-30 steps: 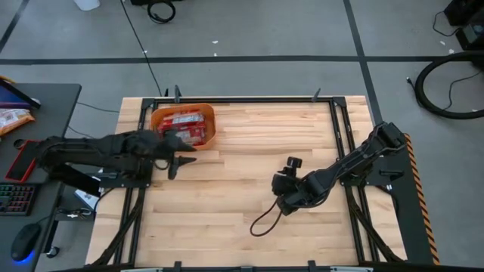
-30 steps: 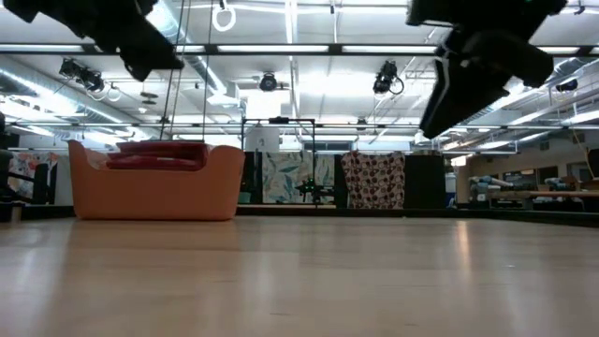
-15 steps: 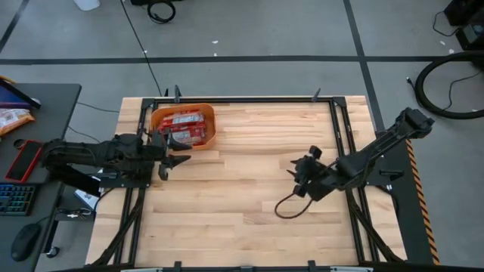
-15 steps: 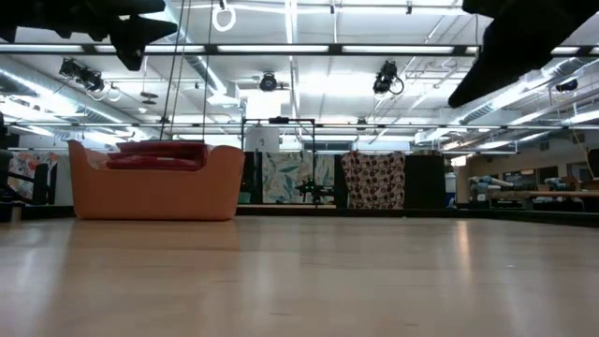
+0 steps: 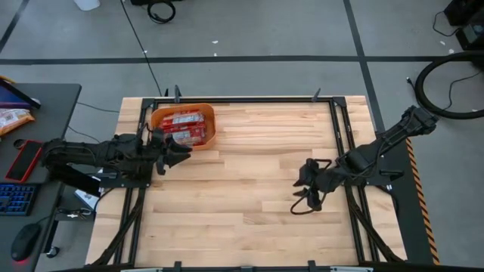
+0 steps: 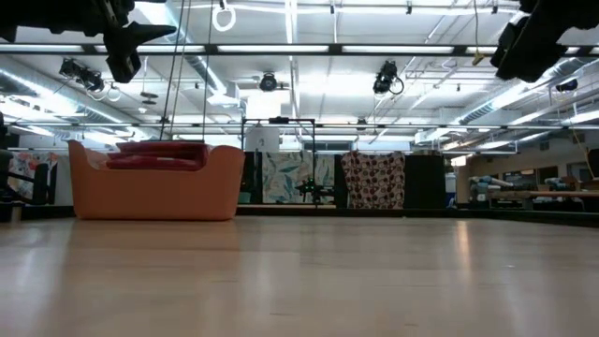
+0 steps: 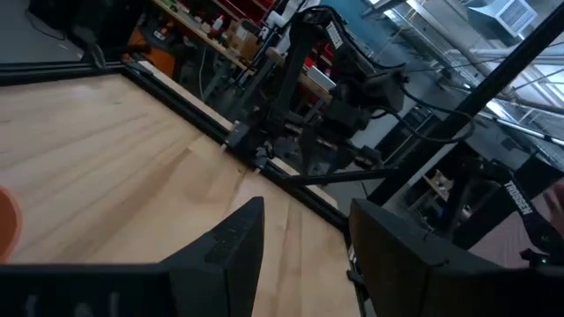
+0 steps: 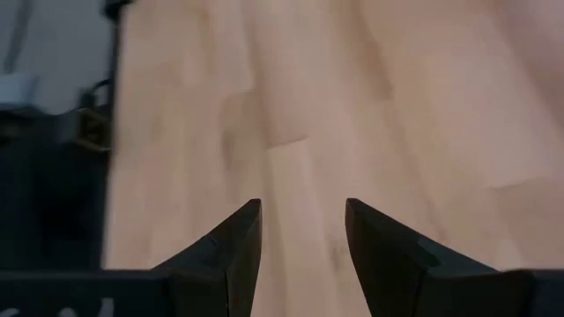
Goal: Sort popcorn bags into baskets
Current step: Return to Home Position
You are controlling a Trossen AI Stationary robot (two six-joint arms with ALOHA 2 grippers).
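Popcorn bags (image 5: 184, 125): red packets all down inside the orange basket (image 5: 157, 115) at the table's (image 5: 249, 143) far left corner, the heap just topping the rim in the low view.
Handling: judged light, flat, crinkly and slick, contents crushable. Best pinched gently on a sealed end edge.
Left gripper (image 5: 180, 155): just beside the basket, clear of its rim and raised off the wood. Fingers spread, nothing between them.
Right gripper (image 5: 308, 183): well apart on the right half, near the frame rails (image 5: 342, 136). Fingers parted, empty.
Edges: black rails down both sides, basket tucked close to the left one.
Open room: bare wood across the middle, no loose packets showing, wide lanes for both arms.
Job: sorting looks finished.
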